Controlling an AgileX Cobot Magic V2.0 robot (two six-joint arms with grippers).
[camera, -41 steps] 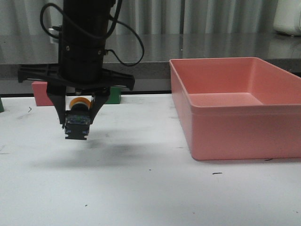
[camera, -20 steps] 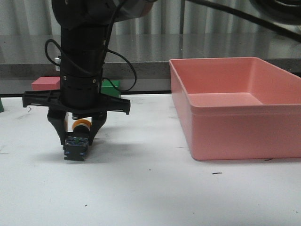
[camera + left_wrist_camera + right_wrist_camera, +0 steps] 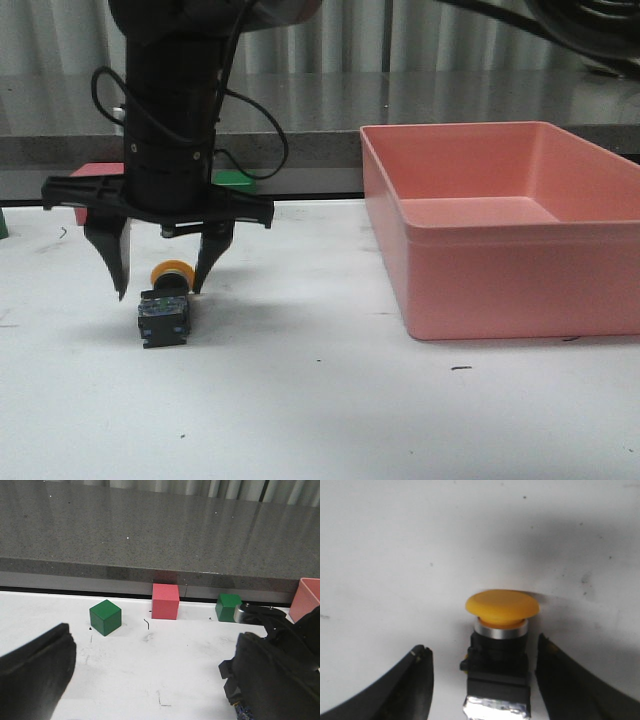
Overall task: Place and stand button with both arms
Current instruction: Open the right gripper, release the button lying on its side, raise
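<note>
The button (image 3: 164,312) rests on the white table, and it appears to lie on its side with the yellow cap toward the back and the dark base toward the front. My right gripper (image 3: 160,290) hangs straight above it, open, with one finger on each side and neither touching. In the right wrist view the button (image 3: 499,652) sits between the spread fingers of that gripper (image 3: 481,650). My left gripper (image 3: 155,680) shows only in the left wrist view, open and empty. The right arm's black bulk (image 3: 272,670) fills the right side of that view.
A large pink bin (image 3: 500,270) stands on the right of the table. At the back edge are a pink cube (image 3: 165,601) and two green cubes (image 3: 105,617) (image 3: 228,607). The pink cube (image 3: 98,171) and one green cube (image 3: 232,179) show behind the arm.
My right gripper came down with the button in its grip, set it on the table and opened. The button now rests free between the fingers.
</note>
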